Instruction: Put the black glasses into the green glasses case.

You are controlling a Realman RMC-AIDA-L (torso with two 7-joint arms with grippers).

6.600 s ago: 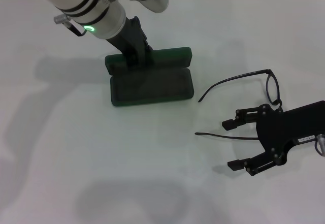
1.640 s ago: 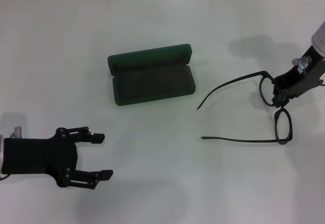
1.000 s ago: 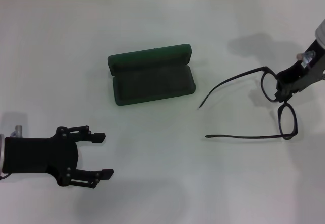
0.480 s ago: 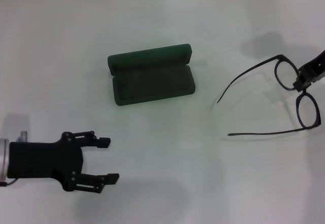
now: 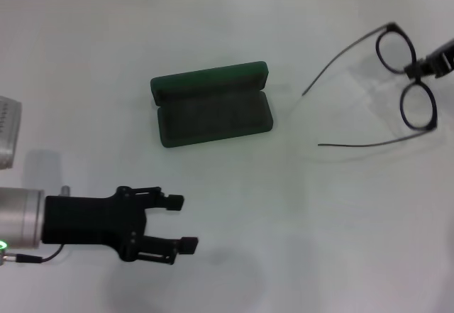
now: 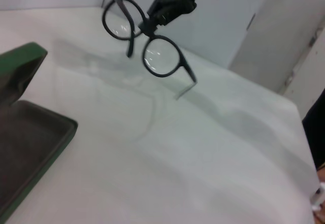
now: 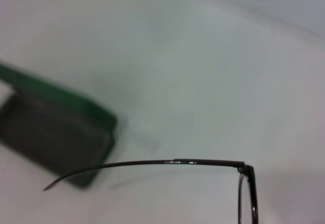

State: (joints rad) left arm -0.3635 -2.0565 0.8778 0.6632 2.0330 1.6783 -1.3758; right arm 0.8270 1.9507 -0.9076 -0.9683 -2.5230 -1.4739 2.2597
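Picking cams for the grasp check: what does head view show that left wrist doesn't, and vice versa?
Only head view: the left claw, open, low over the table near the robot, and the whole open green glasses case.

Only left wrist view: the black glasses hanging clear above the table, with a wall behind.

Both: the right claw pinching the glasses at the bridge, temple arms unfolded, and at least part of the case.

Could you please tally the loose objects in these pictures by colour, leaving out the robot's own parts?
Black: 1, the black glasses, lifted off the table by the right gripper
Green: 1, the green glasses case, lying open
Total: 2
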